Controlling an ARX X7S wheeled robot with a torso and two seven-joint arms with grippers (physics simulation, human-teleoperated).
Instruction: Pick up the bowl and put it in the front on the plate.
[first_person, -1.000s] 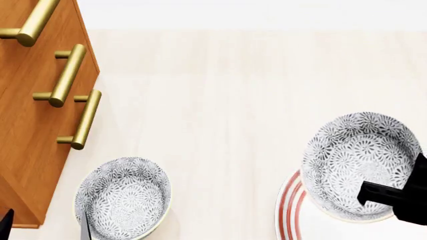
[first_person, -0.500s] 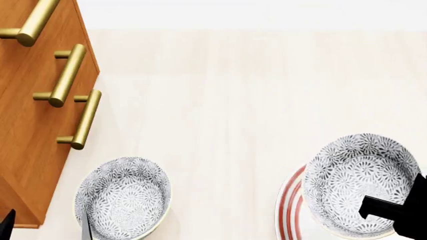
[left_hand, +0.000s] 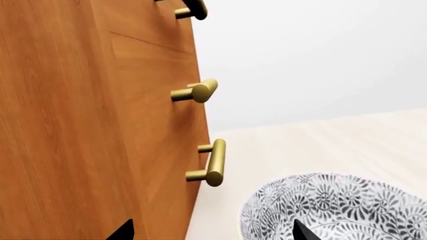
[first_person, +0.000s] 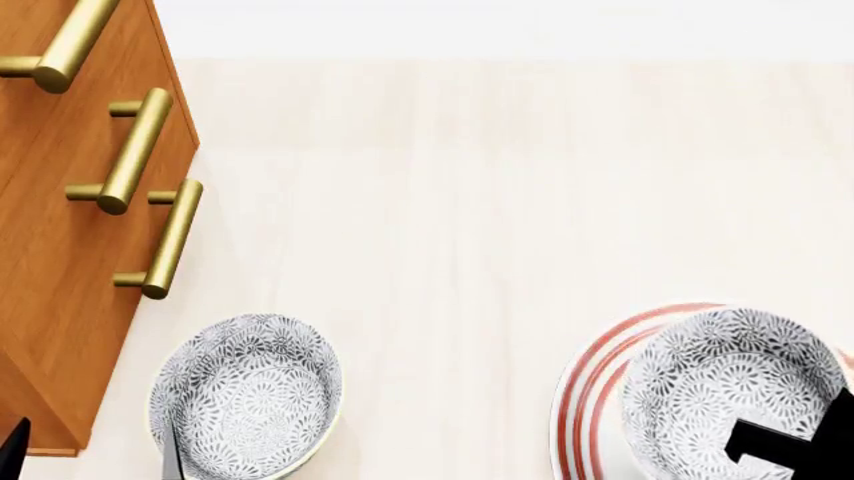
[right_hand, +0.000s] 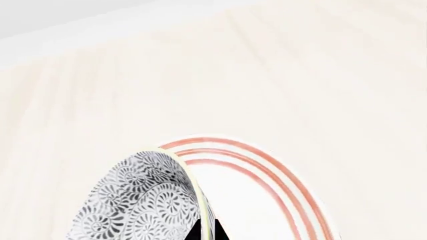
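Bowl (first_person: 727, 385): small, deep, grey-and-white floral, pale rim; upright over plate (first_person: 587, 400), toward its far side. Plate: round, flat, white, thin red concentric rim rings; lying on pale surface, partly cropped.

The right hand (first_person: 787, 450) sits low at the head view's corner, fingers pinched together; the left barely shows.

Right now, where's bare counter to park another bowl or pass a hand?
Free: the wide pale wooden counter between the brown cabinet with brass handles and the red-ringed white plate, running back to the far white edge. Crowded: the near edge, where one grey floral bowl sits beside the cabinet and the right gripper holds another floral bowl over the plate.
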